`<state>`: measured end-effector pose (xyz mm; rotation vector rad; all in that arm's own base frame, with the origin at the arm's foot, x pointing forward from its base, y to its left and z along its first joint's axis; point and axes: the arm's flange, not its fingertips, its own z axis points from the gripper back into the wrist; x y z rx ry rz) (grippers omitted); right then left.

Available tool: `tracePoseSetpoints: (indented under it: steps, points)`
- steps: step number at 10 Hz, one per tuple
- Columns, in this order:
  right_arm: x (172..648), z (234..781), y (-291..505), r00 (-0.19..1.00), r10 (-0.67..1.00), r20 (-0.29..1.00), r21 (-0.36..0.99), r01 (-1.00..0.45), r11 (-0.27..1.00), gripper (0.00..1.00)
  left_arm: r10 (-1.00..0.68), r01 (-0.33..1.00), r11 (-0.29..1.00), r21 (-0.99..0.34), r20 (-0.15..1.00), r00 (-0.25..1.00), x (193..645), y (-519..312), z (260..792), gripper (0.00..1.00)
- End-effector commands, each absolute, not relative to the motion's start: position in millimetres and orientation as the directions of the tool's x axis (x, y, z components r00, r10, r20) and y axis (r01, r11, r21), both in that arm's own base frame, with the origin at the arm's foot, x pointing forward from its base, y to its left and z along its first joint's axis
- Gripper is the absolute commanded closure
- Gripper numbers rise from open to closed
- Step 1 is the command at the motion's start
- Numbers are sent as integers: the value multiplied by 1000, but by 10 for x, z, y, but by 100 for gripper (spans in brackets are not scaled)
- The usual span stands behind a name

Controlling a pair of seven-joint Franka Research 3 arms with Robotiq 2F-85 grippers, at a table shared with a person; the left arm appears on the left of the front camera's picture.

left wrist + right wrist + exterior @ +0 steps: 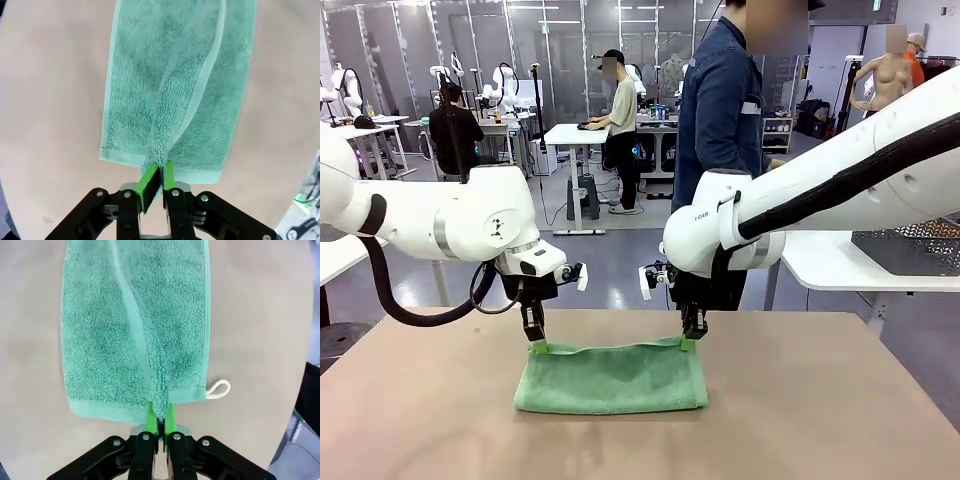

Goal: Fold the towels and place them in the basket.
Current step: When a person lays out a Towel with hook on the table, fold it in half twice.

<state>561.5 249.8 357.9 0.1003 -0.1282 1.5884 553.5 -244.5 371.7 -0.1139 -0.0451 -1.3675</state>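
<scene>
Mint towel [610, 378]: I judge it soft, limp, light; left tool [537, 345] and right tool [687, 343] each pinch its raised edge's ends.

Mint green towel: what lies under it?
The mint green towel lies on the tan table, its top edge pinched by the left hand and right hand. Anything beneath is covered.

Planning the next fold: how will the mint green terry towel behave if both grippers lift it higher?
The mint green terry towel is probably floppy: its held edge dips between the left gripper and right gripper, jaws shut on it. It is likely light, since two small pinches raise that edge. Its pile would probably drag on the tan table, not slide.
</scene>
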Motion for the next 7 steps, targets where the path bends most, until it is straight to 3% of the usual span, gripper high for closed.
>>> tracePoseSetpoints:
  steps: [1,5,6,7]
  points:
    - [5776,3556,2503,-52,990,133,14,-998,-54,100,-971,969,227,-96,56,233,5694,-2515,3703,100]
    - [5877,3509,2511,-35,995,94,18,-999,-37,100,-972,970,228,-88,38,232,5786,-2520,3657,100]
    - [5876,3508,2517,-40,994,100,13,-999,-41,88,-971,968,234,-88,39,238,5792,-2509,3651,100]
    - [5880,3506,2533,-43,994,96,5,-999,-44,65,-969,967,240,-89,36,244,5803,-2501,3642,76]
